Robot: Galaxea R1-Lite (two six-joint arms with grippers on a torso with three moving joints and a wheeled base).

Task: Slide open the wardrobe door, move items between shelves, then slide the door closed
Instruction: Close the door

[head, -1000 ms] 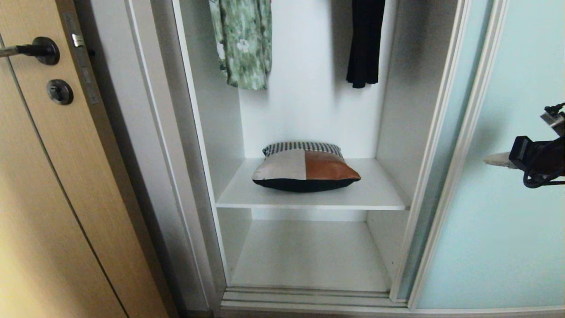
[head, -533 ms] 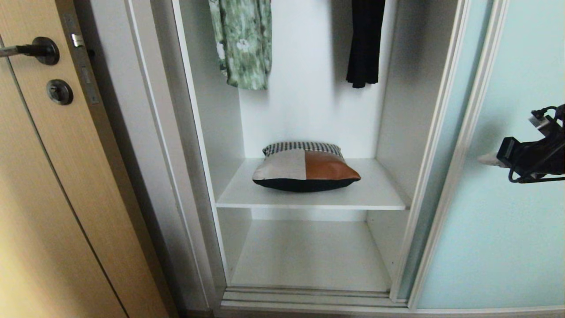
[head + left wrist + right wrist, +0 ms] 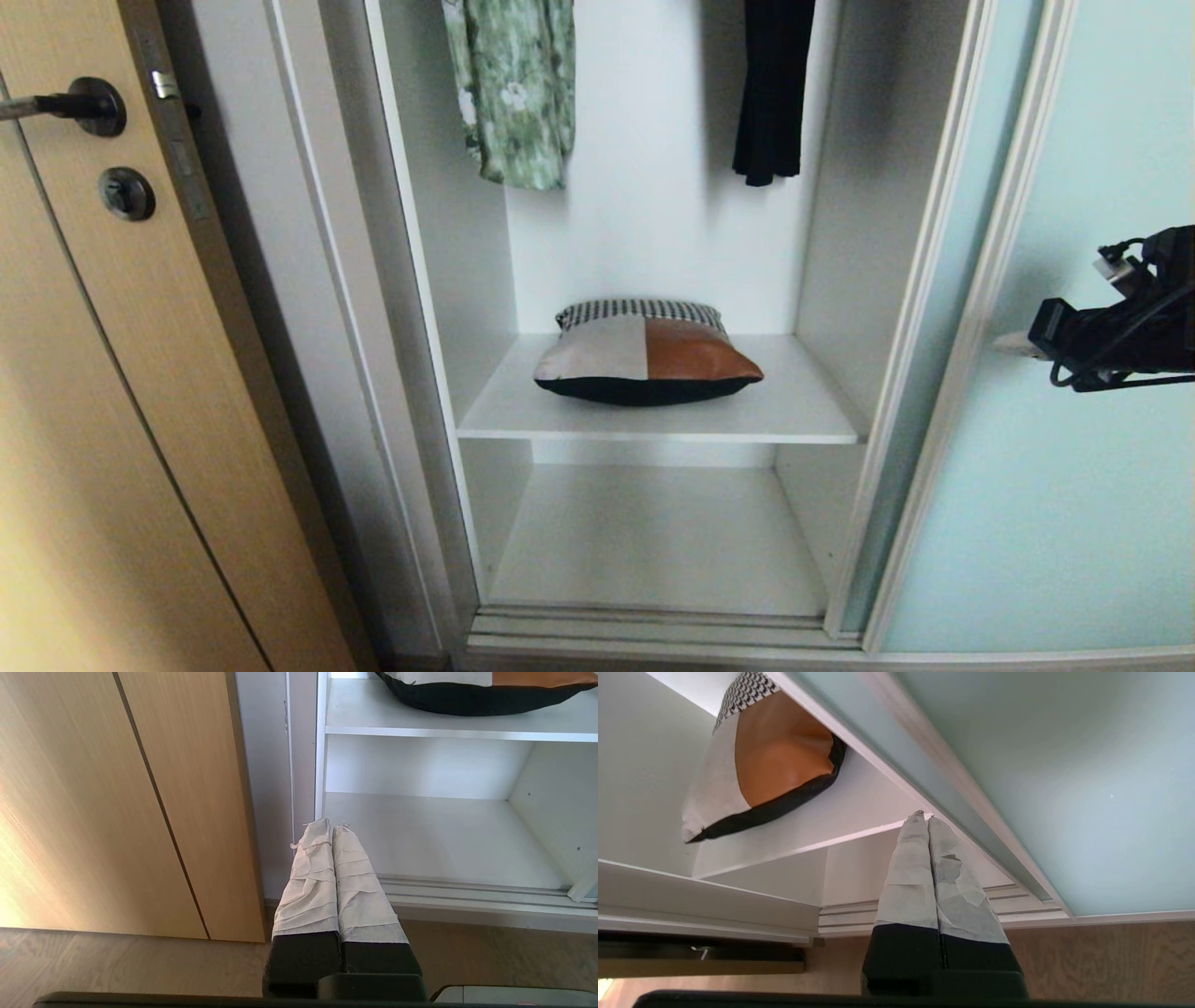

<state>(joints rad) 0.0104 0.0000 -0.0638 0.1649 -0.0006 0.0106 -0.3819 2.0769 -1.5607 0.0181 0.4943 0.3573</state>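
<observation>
Since the earlier frame, right gripper (image 3: pixel 1013 344), fingers pressed together and empty, has advanced toward nine o'clock across the sliding wardrobe door (image 3: pixel 1102 467), nearing its frame. Items (image 3: pixel 646 359) rest on upper shelf (image 3: pixel 803 411), centre. Door stands open.

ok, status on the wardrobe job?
Right tool shut, empty, at frosted glass sliding door. Left tool shut, parked low. Black-orange-white soft bundle on upper white shelf. Nothing blocking.

Frosted matt glass sliding door (image 3: pixel 1074 420); smooth white shelf (image 3: pixel 653 425); wood-grain door (image 3: pixel 84 420); cloth-wrapped fingers (image 3: pixel 317 877).
</observation>
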